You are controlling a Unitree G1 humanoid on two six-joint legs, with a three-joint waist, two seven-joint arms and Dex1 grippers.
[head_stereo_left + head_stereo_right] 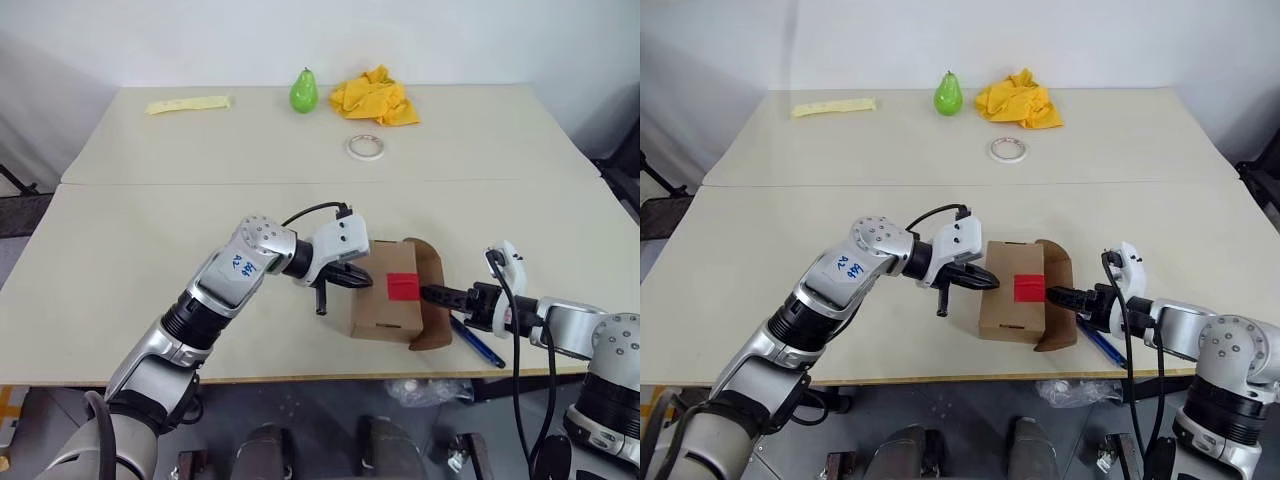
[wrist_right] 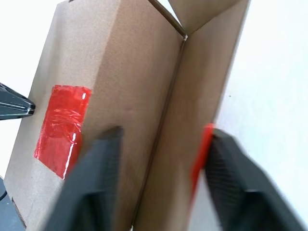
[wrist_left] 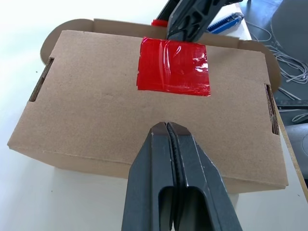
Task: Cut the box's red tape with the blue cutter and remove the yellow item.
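Box [image 1: 388, 305]: lower centre, flap [image 1: 432, 295] raised.
Left gripper [image 1: 352, 277]: fingers clenched, bracing the box's side.
Right gripper [image 2: 154, 180]: fingers straddling the flap, likely to peel it.
Blue cutter [image 1: 477, 343]: idle on counter [image 1: 150, 230].

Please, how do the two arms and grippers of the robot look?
Both arms are silver-grey with black joints. The left arm has a blue handwritten label, a white wrist block and a black cable. The left gripper and right gripper have black fingers. The right arm carries black cables too.
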